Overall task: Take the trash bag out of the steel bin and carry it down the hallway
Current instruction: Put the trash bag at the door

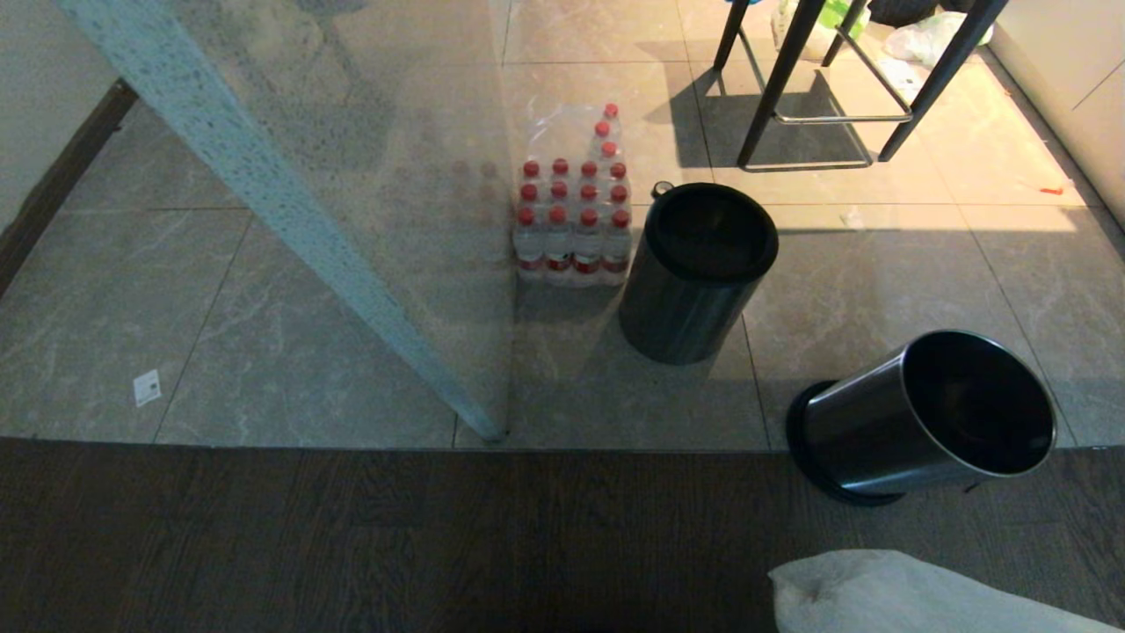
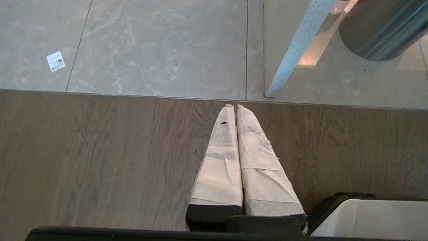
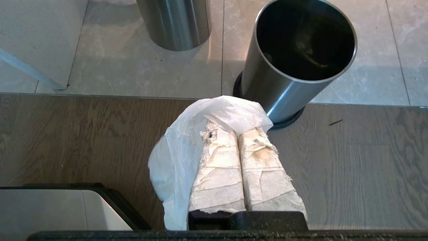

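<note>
The white trash bag hangs outside the steel bin, draped over my right gripper, whose paper-wrapped fingers are shut on a fold of it. In the head view the trash bag shows at the bottom edge. The steel bin with a black base stands just beyond, where tile meets wood floor. Its mouth is open and dark inside. My left gripper is shut with nothing in it, parked low over the wood floor. The grey marbled tiles stretch ahead.
A second steel bin with a black rim ring stands on the tiles. Beside it is a wrapped pack of red-capped bottles. A glass panel with a pale speckled edge slants in from the left. Black stool legs stand behind.
</note>
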`<state>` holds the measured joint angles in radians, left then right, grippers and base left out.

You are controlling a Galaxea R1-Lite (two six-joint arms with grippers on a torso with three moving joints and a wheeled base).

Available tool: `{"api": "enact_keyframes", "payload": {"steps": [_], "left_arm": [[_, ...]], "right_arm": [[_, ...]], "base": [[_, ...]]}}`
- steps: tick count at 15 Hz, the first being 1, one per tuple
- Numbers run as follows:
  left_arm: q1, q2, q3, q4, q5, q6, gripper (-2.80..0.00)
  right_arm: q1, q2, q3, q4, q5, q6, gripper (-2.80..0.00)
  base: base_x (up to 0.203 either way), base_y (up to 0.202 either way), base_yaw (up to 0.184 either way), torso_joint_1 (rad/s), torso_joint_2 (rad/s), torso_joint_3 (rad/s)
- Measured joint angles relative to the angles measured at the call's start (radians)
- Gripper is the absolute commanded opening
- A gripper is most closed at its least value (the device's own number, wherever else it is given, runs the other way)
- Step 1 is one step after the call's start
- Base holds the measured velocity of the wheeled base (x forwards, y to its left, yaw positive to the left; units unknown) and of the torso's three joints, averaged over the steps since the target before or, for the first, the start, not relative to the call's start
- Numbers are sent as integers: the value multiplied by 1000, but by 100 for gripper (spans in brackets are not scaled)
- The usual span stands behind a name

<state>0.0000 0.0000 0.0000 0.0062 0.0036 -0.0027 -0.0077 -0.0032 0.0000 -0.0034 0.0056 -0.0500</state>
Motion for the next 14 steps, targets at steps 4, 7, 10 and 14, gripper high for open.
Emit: {"api": "enact_keyframes", "payload": {"steps": [4, 7, 10, 14], "left_arm": [[0, 0, 0, 0, 0, -5, -280], [0, 0, 0, 0, 1, -7, -280], [0, 0, 0, -1, 1, -8, -280], [0, 0, 0, -1, 1, -7, -280]], "right_arm": [[0, 0, 0, 1, 0, 0, -280], [0, 0, 0, 1, 0, 0, -280], [0, 0, 0, 1, 0, 0, -280], [0, 0, 0, 1, 0, 0, -280]], "base": [[0, 0, 0, 2, 0, 176], [0, 0, 0, 2, 1, 202], [0, 0, 0, 4, 1, 202], [0, 0, 0, 4, 0, 203]]}}
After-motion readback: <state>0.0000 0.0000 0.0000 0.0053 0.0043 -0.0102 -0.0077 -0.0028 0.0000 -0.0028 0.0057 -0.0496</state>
